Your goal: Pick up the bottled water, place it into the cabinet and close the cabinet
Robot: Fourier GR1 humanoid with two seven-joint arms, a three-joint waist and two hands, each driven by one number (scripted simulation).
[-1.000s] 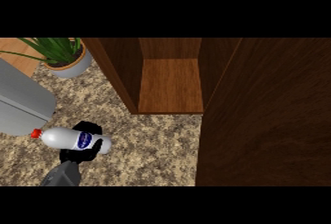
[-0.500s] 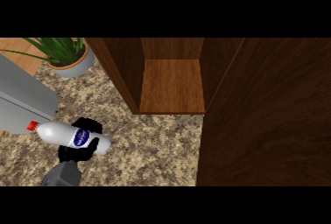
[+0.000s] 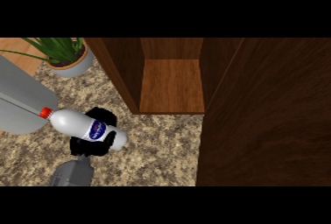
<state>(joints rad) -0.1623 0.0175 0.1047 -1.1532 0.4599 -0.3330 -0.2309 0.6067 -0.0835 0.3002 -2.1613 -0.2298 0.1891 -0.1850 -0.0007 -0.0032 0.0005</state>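
Bottled water (image 3: pixel 81 125) nearer potted plant (image 3: pixel 67 62), beside cabinet (image 3: pixel 172 85)

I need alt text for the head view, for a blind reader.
The left hand holds a bottle on its side over the counter, left of the open cabinet. A plant stands at top left.

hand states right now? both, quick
Left robot hand: closed around the bottled water.
Right robot hand: not in view.

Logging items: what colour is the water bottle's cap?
Red: the bottled water has a red cap, head view.
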